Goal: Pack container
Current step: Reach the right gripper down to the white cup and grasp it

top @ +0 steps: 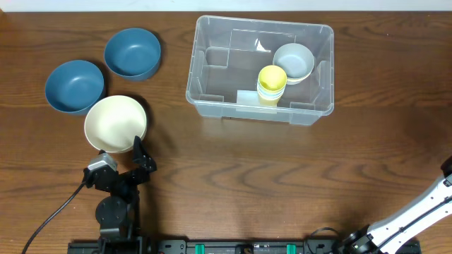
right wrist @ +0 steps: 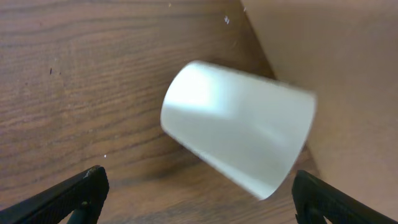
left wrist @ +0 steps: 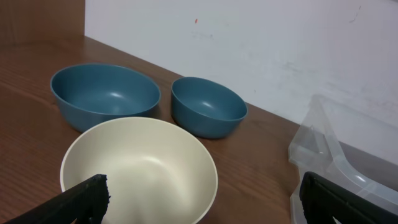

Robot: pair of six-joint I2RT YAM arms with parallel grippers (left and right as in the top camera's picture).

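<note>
The clear plastic container [top: 205,99] stands at the back centre of the table. Inside it are a grey bowl [top: 294,61] and stacked yellow cups [top: 272,82]. Its corner shows in the left wrist view [left wrist: 323,143]. A cream bowl [top: 115,123] and two blue bowls [top: 74,85] [top: 132,53] sit at the left. My left gripper [top: 139,156] is open just in front of the cream bowl [left wrist: 140,168]. My right gripper [right wrist: 199,199] is open over a pale cup [right wrist: 239,134] lying on its side near the table edge; the gripper is out of the overhead view.
The right arm's base link [top: 417,212] shows at the lower right of the overhead view. A cable [top: 53,215] runs from the left arm toward the front left. A white wall [left wrist: 249,43] rises behind the table.
</note>
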